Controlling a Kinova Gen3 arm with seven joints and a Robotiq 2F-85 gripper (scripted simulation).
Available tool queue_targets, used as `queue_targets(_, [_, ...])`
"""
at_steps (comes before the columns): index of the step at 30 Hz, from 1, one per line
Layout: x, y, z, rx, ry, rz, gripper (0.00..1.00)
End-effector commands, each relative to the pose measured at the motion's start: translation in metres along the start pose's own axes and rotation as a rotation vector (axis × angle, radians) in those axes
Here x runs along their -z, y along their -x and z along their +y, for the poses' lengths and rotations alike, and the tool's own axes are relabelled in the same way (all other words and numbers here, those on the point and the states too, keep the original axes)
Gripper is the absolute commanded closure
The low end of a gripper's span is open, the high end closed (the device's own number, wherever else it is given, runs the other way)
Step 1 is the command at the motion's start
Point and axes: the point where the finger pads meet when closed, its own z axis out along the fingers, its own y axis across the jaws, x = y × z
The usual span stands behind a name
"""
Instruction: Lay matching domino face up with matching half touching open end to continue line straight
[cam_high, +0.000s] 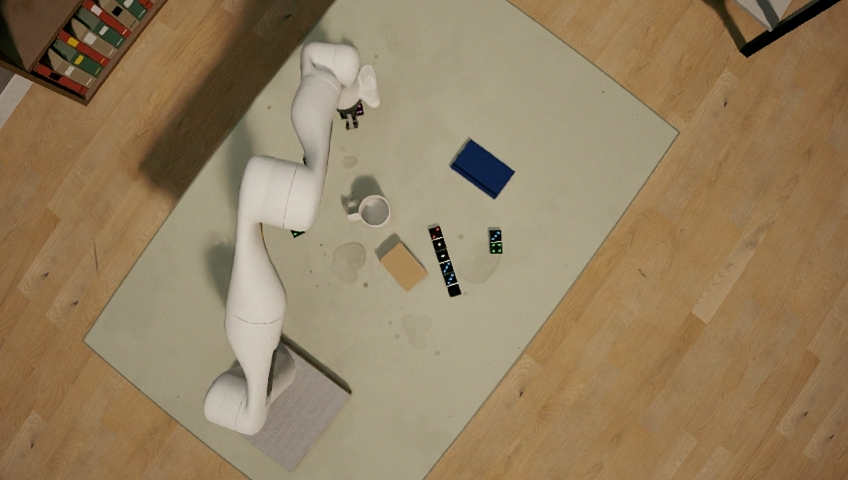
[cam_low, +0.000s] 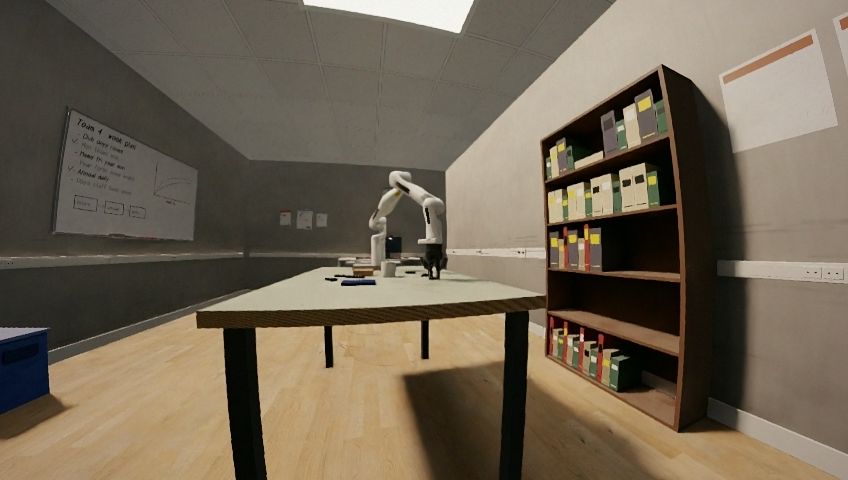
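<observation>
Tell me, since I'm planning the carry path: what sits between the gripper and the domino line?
In the top view, the white mug and tan box lie roughly between the gripper and the domino line.

Obstacles relative to the domino line (cam_high: pixel 445 261): cardboard block (cam_high: pixel 403 266) just beside one flank, white mug (cam_high: pixel 373 210) beyond it; lone domino (cam_high: pixel 495 240) near the opposite flank.

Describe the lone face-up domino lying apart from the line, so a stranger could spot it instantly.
Start at the blue book on the pale green table, then drop toward the black domino line. Just right of the line's upper end lies the single domino, apart from it. It alone shows blue pips above green.
</observation>
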Motion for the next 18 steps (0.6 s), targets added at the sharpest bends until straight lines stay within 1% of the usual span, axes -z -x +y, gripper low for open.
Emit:
queue_targets(1, [0.0006,-0.0002,-0.0002,0.000,-0.001,0.001,0.69])
queue_targets(16, [0.0007,-0.0002,-0.0002,0.000,-0.001,0.001,0.69])
queue_targets(18, [0.0035,-0.0002,-0.0002,0.000,-0.001,0.001,0.69])
